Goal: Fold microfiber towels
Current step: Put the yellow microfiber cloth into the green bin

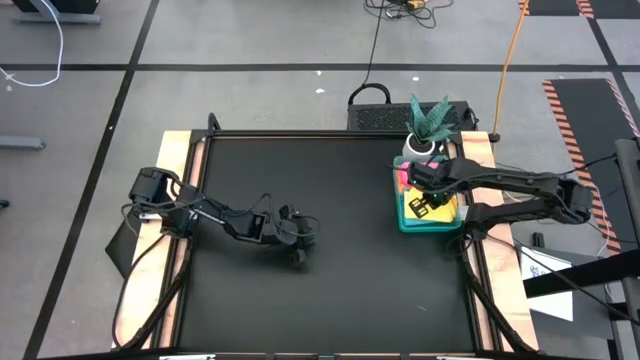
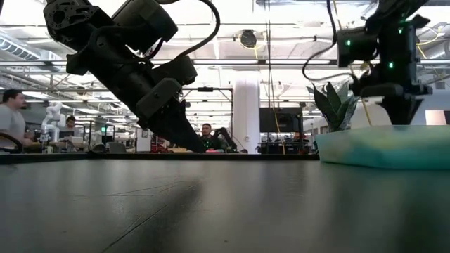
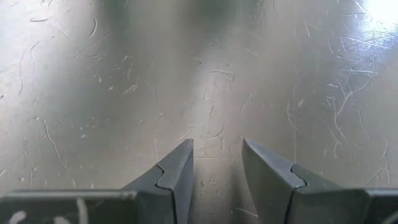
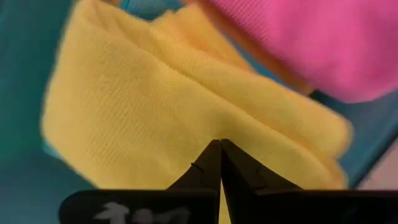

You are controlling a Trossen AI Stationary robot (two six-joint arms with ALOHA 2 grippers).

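Observation:
A green tray at the table's right edge holds a folded yellow towel with a pink towel beside it. My right gripper is shut and points down over the yellow towel's fold, above the tray. The tray wall hides its fingertips in the low view. My left gripper slants down over the bare black table, left of centre. It is open with nothing between its fingers. My right gripper's shut fingertips stand over the middle of the yellow towel's folded top, coming from above. I cannot tell whether they touch the cloth. The towel lies in the tray.
A potted plant stands just behind the tray at the far right. The black table top stretches bare between the two arms. People and other benches show in the room beyond the table.

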